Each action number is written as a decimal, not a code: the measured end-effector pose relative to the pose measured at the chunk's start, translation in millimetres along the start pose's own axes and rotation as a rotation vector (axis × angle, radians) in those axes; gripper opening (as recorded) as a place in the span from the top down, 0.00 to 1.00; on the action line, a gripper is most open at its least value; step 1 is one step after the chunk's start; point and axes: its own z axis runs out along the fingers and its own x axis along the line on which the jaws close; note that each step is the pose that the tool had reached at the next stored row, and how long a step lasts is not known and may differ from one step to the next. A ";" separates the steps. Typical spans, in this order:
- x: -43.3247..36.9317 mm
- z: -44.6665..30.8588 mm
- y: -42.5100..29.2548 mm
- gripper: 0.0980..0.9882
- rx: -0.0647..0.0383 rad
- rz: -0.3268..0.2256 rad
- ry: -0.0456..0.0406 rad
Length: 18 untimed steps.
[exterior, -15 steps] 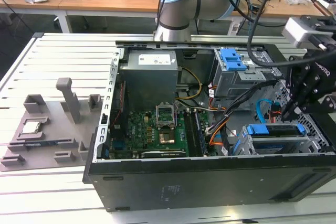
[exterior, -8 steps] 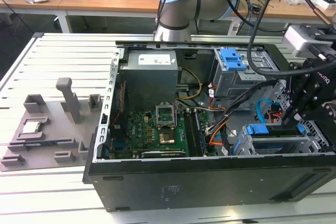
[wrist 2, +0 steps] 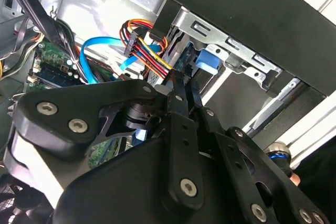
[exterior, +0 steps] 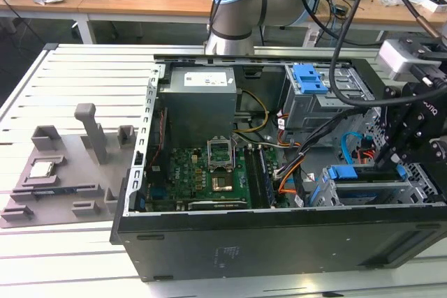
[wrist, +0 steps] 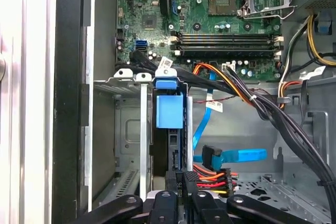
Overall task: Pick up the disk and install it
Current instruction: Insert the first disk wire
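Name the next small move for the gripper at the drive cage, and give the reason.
Probably a short, straight push deeper into the drive cage. In the first wrist view the gripper is at the disk, which stands on edge in its slot with its blue carrier tab still proud of the cage rim, so it looks not fully seated.

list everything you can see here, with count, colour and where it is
computer case: one, black, open on the slatted table
motherboard: one, green, on the case floor
power supply: one, grey, at the case's far end
disk: one, silver in a blue carrier, sitting in the drive bay at the exterior view's right
blue tab: one, on the carrier, in the first wrist view
fixture tray: one, grey, at the exterior view's left
arm: one, grey and light blue, behind the case
end effector: one, black, over the disk
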 end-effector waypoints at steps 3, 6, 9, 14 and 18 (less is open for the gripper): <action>0.0 1.0 -1.1 0.92 0.000 0.001 -0.0001; -0.1 2.2 -2.3 0.92 0.000 0.003 -0.0005; 0.0 3.5 -2.7 0.92 0.000 0.004 0.0001; -0.1 4.5 -2.9 0.91 0.000 0.004 -0.0017; 0.2 -0.9 -2.5 0.84 0.000 0.005 -0.0001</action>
